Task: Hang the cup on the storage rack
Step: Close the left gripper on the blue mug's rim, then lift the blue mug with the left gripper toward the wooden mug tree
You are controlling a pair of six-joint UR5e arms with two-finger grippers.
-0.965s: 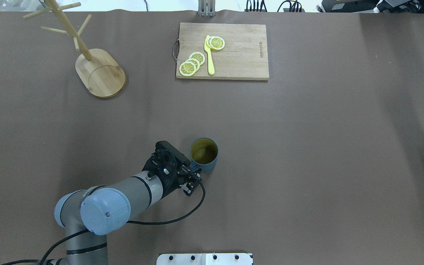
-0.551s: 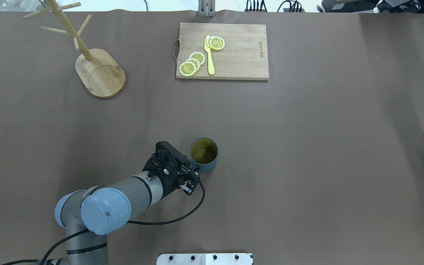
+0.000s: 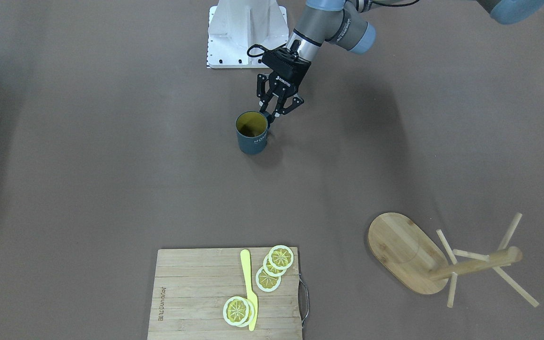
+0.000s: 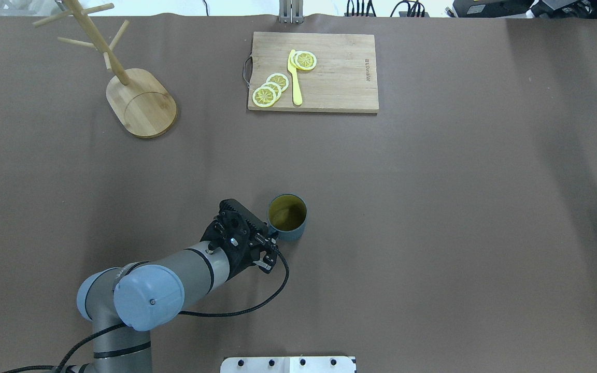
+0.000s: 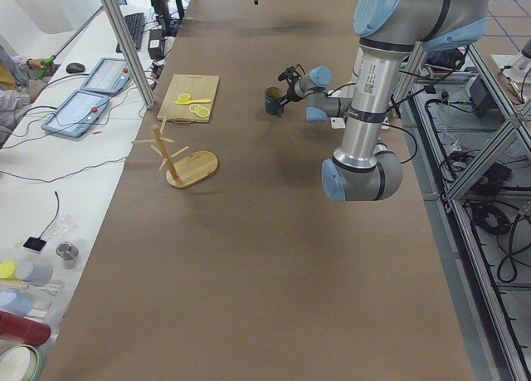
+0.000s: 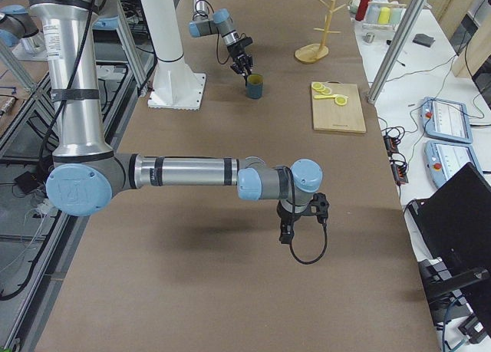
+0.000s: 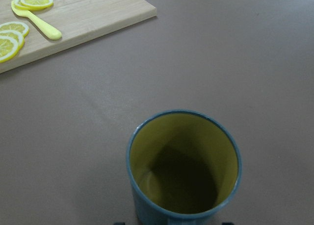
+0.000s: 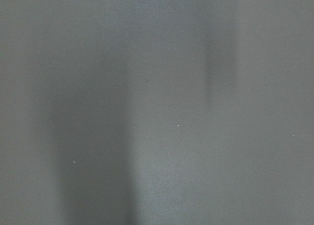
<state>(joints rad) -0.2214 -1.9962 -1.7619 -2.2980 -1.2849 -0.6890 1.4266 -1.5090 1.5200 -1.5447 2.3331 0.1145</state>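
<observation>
Left tool [image 3: 272,114] shift beside one cup [image 3: 252,138]

Nothing is reading cleanly: cup [image 3: 252,137] is carrying small pale lettering on its side, cutting board [image 3: 191,288] is showing an engraved mark along one short edge, left gripper [image 3: 271,113] is showing a white logo, all too small to resolve

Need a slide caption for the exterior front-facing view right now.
Left claw at the handle of the upright cup; storage rack stands apart, pegs bare.
</observation>
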